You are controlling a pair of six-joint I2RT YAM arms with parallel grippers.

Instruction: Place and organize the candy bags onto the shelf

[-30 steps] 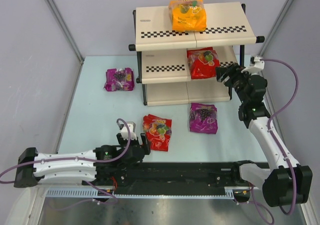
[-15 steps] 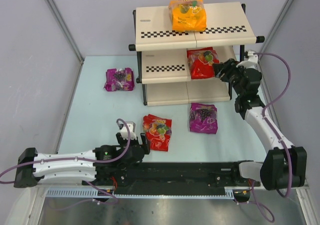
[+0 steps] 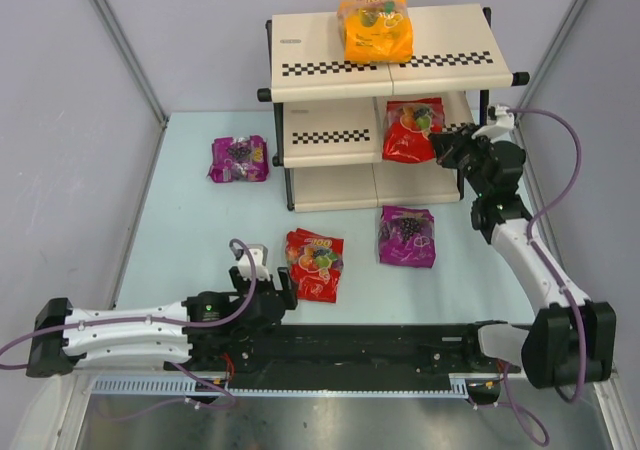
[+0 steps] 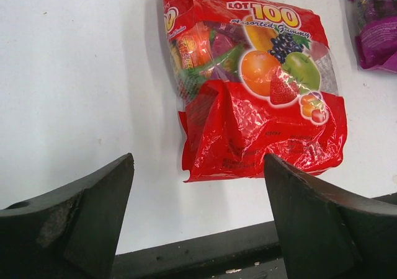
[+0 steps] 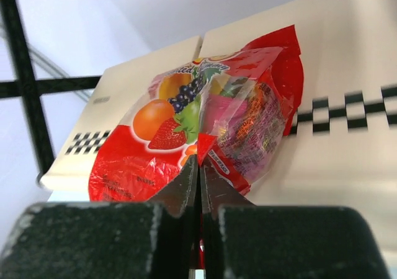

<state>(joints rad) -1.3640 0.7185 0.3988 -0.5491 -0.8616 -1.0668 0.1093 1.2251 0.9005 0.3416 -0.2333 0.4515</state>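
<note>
Bench (image 3: pixel 190 220) carries everything. The shelf (image 3: pixel 310 45) is at upper centre of the top view, three stepped tiers. The right arm runs up the right side of frame. The right gripper (image 3: pixel 445 148) is at the right end of the middle tier, jaws together and pinched on the near edge of the held red bag (image 3: pixel 410 130); the wrist view shows film caught between the tips (image 5: pixel 200 167). That bag lies up and left of the jaws, on or just above the middle tier (can't tell if it's fully settled), long axis front-to-back. I'd judge the next move is keep hold and pull the bag forward. The left arm lies along the bottom left, left gripper (image 3: pixel 268 290) with jaws wide apart and nothing in them. The loose red bag (image 4: pixel 254 87) is on the bench just ahead, up and right of those jaws in the top view. Its long axis points away from the gap and its short edge faces it, so the left arm is clearly nearer. Orange bag (image 3: pixel 375 30) is on the top tier. Left purple bag (image 3: pixel 240 158) is on the bench beside the shelf. Centre purple bag (image 3: pixel 407 236) is below the bottom tier, closer to the right arm.
</note>
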